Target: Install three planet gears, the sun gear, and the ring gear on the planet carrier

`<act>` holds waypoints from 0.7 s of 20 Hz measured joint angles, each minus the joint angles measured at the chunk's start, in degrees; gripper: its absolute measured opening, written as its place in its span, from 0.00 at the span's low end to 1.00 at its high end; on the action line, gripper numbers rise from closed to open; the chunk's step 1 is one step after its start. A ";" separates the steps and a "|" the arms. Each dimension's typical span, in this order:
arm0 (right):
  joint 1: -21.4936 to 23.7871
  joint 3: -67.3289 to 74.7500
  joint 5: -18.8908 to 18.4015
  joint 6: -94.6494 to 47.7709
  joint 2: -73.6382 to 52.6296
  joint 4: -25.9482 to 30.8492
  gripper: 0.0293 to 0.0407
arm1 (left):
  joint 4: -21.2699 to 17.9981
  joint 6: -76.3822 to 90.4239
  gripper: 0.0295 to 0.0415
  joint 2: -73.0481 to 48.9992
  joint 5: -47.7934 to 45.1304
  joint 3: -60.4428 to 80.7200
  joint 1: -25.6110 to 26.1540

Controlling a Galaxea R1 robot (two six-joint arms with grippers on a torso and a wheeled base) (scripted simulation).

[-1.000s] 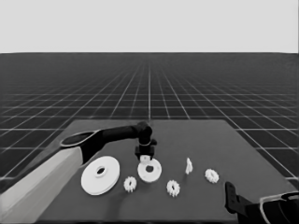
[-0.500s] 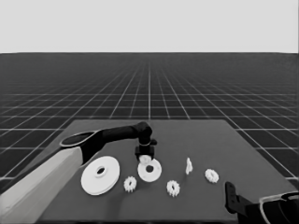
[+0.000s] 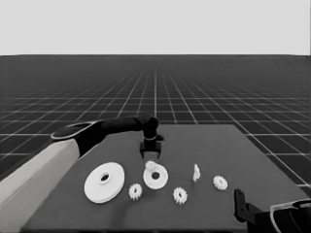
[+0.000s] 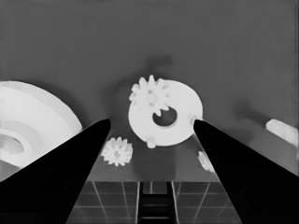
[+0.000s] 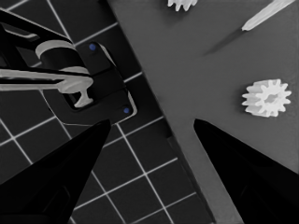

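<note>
My left gripper (image 3: 150,154) hangs open just above the far edge of the smaller round part (image 3: 156,180), the planet carrier, with nothing between its fingers. One planet gear (image 3: 151,166) sits on that part's far-left side; the left wrist view shows it (image 4: 150,96) on the smaller round part (image 4: 182,105) beside the centre hole. The larger round part (image 3: 104,182), the ring gear, lies to the left. Three loose gears lie on the table: one (image 3: 135,191) in front of the carrier, one (image 3: 180,195) to its right, one (image 3: 220,182) farther right. My right gripper (image 3: 240,205) waits open at the lower right corner.
A thin white piece (image 3: 196,172) stands right of the smaller round part. The right wrist view shows the table's corner with two gears (image 5: 266,97), the thin white piece (image 5: 268,11), and dark machinery (image 5: 79,79) over the floor grid.
The left gripper has lifted slightly off the smaller round part, and the gear stays behind on it. The right arm has not moved.
</note>
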 joint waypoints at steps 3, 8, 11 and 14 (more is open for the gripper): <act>0.00 0.00 0.00 0.00 0.00 0.00 0.81 | 2.98 -19.47 0.75 -17.12 2.91 36.51 2.23; 0.00 0.00 0.00 0.00 0.00 0.00 0.81 | 3.61 -22.36 0.75 -19.86 3.66 42.48 2.83; 0.00 0.00 0.00 0.00 0.00 0.00 0.81 | 9.46 -20.79 0.75 -19.66 3.47 40.74 8.20; 0.00 0.00 0.00 0.00 0.00 0.00 0.81 | 15.59 -17.70 0.75 -18.88 1.98 36.46 14.90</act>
